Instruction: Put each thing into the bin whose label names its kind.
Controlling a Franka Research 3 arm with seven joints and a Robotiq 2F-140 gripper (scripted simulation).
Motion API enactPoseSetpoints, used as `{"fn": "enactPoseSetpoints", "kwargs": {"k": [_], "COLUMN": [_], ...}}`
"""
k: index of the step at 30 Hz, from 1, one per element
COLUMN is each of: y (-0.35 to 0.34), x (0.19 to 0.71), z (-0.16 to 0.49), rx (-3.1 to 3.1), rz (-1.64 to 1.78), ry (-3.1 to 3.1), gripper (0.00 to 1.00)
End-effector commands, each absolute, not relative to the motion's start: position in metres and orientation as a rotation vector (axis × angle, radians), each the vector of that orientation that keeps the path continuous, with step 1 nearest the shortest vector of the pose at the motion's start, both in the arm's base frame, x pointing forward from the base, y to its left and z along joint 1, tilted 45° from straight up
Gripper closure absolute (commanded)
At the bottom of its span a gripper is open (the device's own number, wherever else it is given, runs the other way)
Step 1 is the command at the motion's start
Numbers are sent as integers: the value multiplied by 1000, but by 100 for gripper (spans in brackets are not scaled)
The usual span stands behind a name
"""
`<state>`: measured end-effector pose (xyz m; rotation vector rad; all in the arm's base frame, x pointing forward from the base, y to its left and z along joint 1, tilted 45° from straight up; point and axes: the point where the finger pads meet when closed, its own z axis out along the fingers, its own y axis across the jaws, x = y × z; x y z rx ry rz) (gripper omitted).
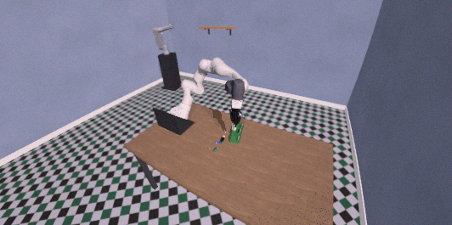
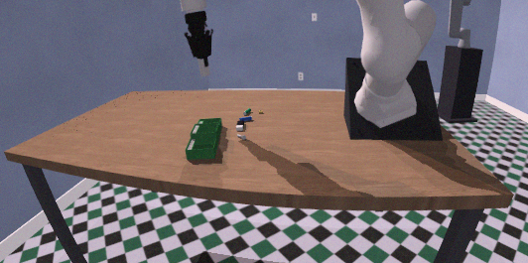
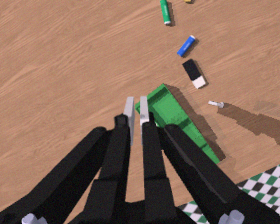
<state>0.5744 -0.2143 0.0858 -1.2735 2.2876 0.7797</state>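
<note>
Well, going left to right in the exterior view, the green three-part bin (image 1: pixel 234 141) (image 2: pixel 202 153) (image 3: pixel 178 117) comes first, upright on the wooden table (image 1: pixel 276 170) (image 2: pixel 298 104) (image 3: pixel 51 75). Its pale labels are too small for me to read. My pincer (image 1: pixel 234 128) (image 2: pixel 204 69) (image 3: pixel 137 106) hangs well above the table, pointing down, its fingers drawn nearly together with nothing between them. From the wrist, they hide part of the bin.

Just right of the bin, and apart from it, lies a black-and-white block (image 1: pixel 223 138) (image 2: pixel 240 126) (image 3: pixel 193 73). A small whitish piece (image 2: pixel 241 137) (image 3: pixel 216 104) lies nearer the exterior camera, and a blue cylinder (image 1: pixel 218 143) (image 2: pixel 245 119) (image 3: pixel 186 46) lies beyond the block. Farther back is a green cylinder (image 1: pixel 215 149) (image 2: pixel 247 112) (image 3: pixel 165 12), with a tiny yellow piece (image 1: pixel 209 149) (image 2: pixel 261 112) (image 3: pixel 188 1) to its right. All five lie outside the bin, on the table; I cannot tell exactly what the whitish and yellow ones are.

Well to the right stands my black mount (image 1: pixel 170 121) (image 2: pixel 353 114), and beyond it another arm (image 1: pixel 159 38) (image 2: pixel 456 15) on a dark pedestal (image 1: pixel 170 70) (image 2: pixel 459 84).
</note>
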Motion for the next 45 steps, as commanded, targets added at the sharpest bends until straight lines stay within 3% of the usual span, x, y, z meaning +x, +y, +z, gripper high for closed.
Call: {"fn": "enactPoseSetpoints", "kwargs": {"k": [1, 45], "y": [-217, -210], "x": [573, 521], "z": [85, 85], "rx": [-1413, -1945], "rz": [712, 468], "ry": [2174, 1542], "gripper": [95, 95]}}
